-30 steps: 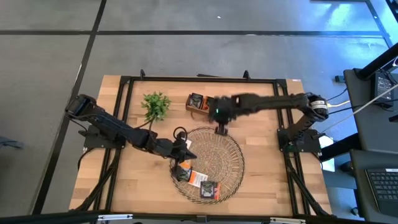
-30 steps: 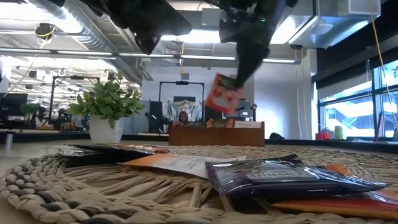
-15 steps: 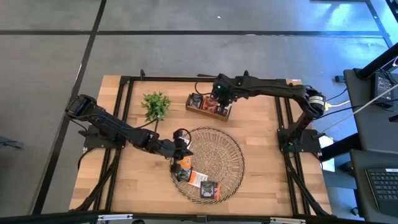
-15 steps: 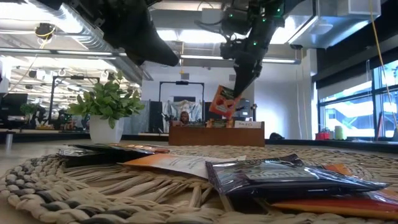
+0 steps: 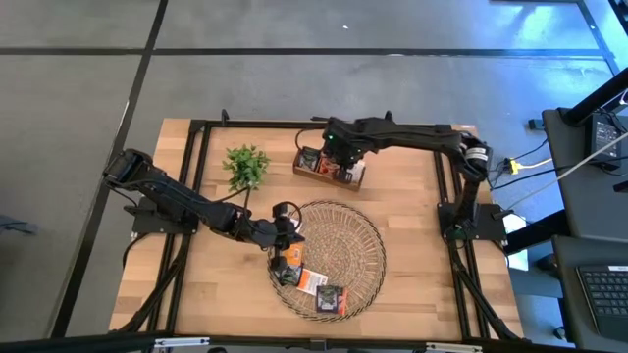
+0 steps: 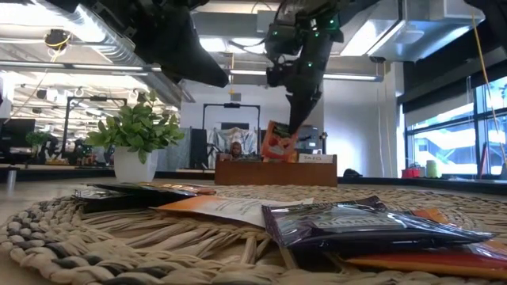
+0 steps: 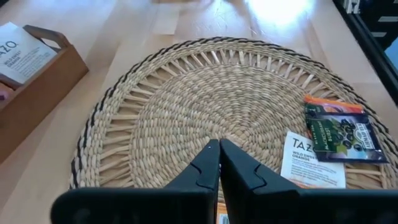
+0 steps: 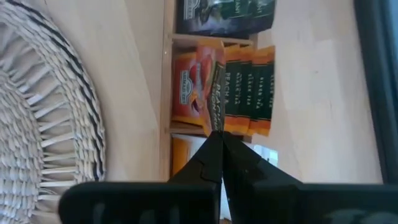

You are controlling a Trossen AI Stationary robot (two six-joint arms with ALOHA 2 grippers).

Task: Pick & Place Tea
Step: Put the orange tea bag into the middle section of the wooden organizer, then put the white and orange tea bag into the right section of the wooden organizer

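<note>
High view: right gripper [image 5: 339,157] hangs over the wooden box [image 5: 330,167]; left gripper [image 5: 291,231] rests clenched over the woven tray [image 5: 365,245]. High and low views alone show the plant [image 6: 139,131]. Right wrist view: fingers pinch an orange sachet [image 8: 200,93] above the box's middle compartment.
</note>
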